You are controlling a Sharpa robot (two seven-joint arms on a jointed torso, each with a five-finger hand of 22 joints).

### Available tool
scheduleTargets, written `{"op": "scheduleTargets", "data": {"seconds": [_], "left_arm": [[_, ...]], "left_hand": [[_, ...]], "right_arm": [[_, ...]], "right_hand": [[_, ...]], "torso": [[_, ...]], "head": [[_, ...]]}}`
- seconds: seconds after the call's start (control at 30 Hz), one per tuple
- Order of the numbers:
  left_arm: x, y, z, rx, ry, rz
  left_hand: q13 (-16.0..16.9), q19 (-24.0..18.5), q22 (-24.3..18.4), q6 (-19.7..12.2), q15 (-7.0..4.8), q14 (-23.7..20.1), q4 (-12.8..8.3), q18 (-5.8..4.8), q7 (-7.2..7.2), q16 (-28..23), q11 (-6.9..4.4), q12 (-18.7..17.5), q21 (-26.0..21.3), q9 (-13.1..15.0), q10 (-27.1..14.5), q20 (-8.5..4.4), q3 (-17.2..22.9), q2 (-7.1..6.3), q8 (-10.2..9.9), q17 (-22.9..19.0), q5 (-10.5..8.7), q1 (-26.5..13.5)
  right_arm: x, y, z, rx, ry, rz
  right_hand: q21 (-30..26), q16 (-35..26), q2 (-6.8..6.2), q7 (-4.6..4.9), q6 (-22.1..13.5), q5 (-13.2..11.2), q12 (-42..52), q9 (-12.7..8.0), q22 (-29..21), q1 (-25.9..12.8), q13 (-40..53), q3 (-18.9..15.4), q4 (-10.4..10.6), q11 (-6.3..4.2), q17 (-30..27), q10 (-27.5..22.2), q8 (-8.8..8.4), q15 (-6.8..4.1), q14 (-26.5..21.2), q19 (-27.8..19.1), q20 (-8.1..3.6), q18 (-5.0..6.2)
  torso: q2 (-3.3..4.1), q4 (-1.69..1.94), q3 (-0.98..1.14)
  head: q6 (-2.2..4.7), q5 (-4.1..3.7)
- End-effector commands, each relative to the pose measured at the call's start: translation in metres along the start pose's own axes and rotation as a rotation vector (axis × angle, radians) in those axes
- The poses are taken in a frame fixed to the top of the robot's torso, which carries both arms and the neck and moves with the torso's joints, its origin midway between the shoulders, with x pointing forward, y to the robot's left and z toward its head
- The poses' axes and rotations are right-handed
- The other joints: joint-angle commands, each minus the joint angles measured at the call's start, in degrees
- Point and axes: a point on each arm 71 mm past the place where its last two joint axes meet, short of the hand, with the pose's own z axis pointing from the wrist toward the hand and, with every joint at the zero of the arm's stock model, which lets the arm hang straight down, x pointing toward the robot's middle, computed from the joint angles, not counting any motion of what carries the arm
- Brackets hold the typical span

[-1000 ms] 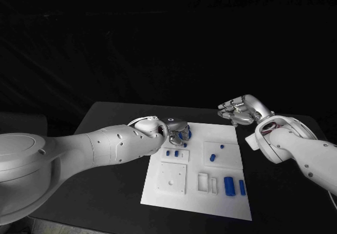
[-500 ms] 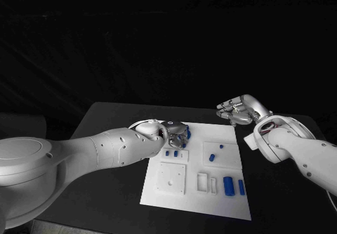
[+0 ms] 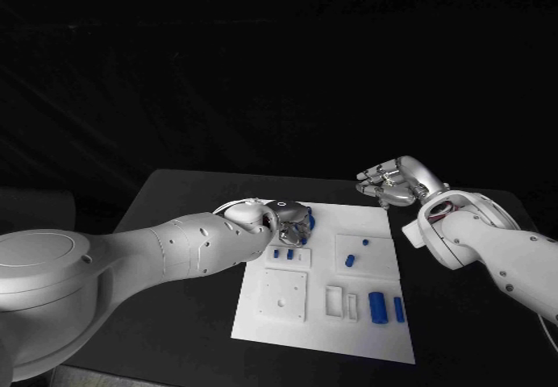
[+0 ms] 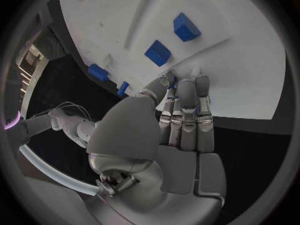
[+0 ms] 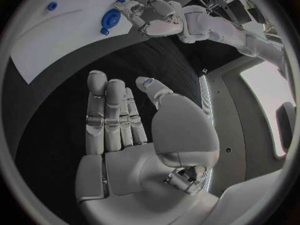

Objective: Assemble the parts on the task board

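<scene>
Blue parts, white task board

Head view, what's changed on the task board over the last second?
The left robot hand edged slightly down toward the task board, its arm coming further into the picture. The right robot hand stayed raised past the far right corner. The blue parts kept their places.

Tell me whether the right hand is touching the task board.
Apart. In the right wrist view the right hand is open above black table, with a dark gap before the task board; the head view agrees.
</scene>
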Motion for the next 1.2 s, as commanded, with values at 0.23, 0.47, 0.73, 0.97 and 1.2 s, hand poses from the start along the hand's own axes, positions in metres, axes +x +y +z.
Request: {"op": "scheduleTargets", "data": {"seconds": [0.23,0.47,0.73,0.97,1.2], "left_arm": [[0.0077,-0.0028,0.0013,0.015,0.026,-0.015],[0.0094,-0.0039,0.0015,0.022,0.040,-0.022],[0.0092,-0.0027,0.0008,0.024,0.036,-0.024],[0.0085,-0.0019,0.0004,0.020,0.024,-0.024],[0.0065,0.0000,-0.0002,0.012,-0.005,-0.024]], "left_hand": [[0.08,-0.03,1.23,1.13,-0.01,0.22,0.34,0.17,0.06,0.74,-0.13,-0.14,0.45,-0.03,1.41,-0.43,0.07,0.60,-0.19,0.15,0.24,-0.36],[0.08,0.03,1.17,2.12,-0.01,0.49,0.58,0.19,-0.13,1.03,-0.36,-0.15,0.58,0.00,2.37,-0.41,-0.30,1.00,-0.18,0.19,0.13,-0.40],[0.08,0.31,1.22,3.72,-0.21,1.11,0.30,0.19,-0.46,1.55,-0.80,-0.16,0.93,0.02,3.86,-0.61,-0.86,1.86,-0.18,0.29,0.00,0.01],[0.09,0.52,1.19,4.14,-0.19,1.63,0.03,0.30,-0.50,1.79,-0.90,-0.16,1.28,0.01,4.28,-0.61,-1.65,2.72,-0.19,0.34,0.08,0.11],[0.10,1.03,1.20,5.28,-0.52,2.48,-0.29,0.37,-0.70,2.06,-1.29,-0.16,1.85,0.04,5.34,-0.89,-2.17,3.70,-0.18,0.46,0.31,0.43]], "right_arm": [[0.0023,0.0029,0.0002,-0.015,0.013,0.006],[0.0025,0.0030,0.0003,-0.015,0.014,0.006],[0.0026,0.0031,0.0005,-0.015,0.012,0.006],[0.0027,0.0027,0.0007,-0.014,0.011,0.006],[0.0029,0.0030,0.0008,-0.015,0.011,0.007]], "right_hand": [[-0.17,-0.26,-0.30,-0.06,-0.37,-0.06,-0.29,0.03,1.63,-0.42,-0.09,0.31,0.09,0.33,-0.08,0.23,0.24,0.09,0.40,1.41,0.36,0.69],[-0.17,-0.26,-0.30,-0.06,-0.37,-0.06,-0.29,0.03,1.63,-0.42,-0.09,0.31,0.09,0.33,-0.08,0.23,0.24,0.09,0.40,1.41,0.36,0.69],[-0.32,-0.25,-0.31,-0.06,-0.38,-0.04,-0.36,0.03,1.69,-0.46,-0.09,0.27,0.16,0.33,-0.11,0.26,0.24,0.10,0.37,1.46,0.36,0.67],[-0.43,-0.24,-0.31,-0.05,-0.38,-0.03,-0.41,0.02,1.73,-0.49,-0.09,0.25,0.21,0.34,-0.12,0.28,0.24,0.10,0.36,1.50,0.36,0.65],[-0.43,-0.24,-0.31,-0.05,-0.38,-0.03,-0.41,0.02,1.73,-0.49,-0.09,0.25,0.21,0.34,-0.12,0.28,0.24,0.10,0.36,1.50,0.36,0.65]], "torso": [[0.03,0.03,-0.01],[-0.04,0.08,0.00],[-0.05,0.04,-0.03],[-0.04,0.05,-0.03],[-0.02,0.03,-0.05]], "head": [[-0.14,-0.07],[-0.25,-0.02],[-0.31,-0.01],[-0.26,0.07],[-0.18,0.09]]}}
